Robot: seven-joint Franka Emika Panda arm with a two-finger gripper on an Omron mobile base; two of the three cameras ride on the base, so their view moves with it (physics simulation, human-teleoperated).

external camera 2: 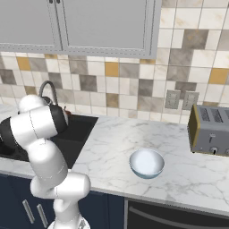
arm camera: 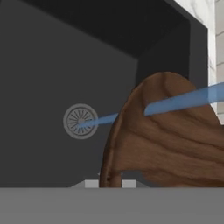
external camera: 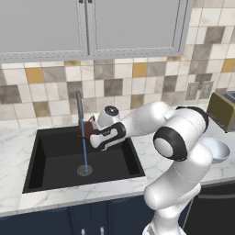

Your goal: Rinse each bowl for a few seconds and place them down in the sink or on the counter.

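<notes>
I hold the gripper (external camera: 87,133) clamped on the brown bowl (arm camera: 168,135) rim under the water stream (external camera: 85,147). Rigid, wet, likely slippery; I judge the rim the best hold.

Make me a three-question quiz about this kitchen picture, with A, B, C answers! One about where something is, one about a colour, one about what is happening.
1. Where is the white bowl?
A. in the sink
B. on the counter
C. on the toaster

2. What colour is the bowl in the gripper?
A. brown
B. green
C. red

3. What is the faucet doing?
A. running
B. off
C. lying flat

Answers: 1 B, it sits on the marble counter. 2 A, the brown bowl looks like wood. 3 A, a blue stream falls to the drain.
</notes>
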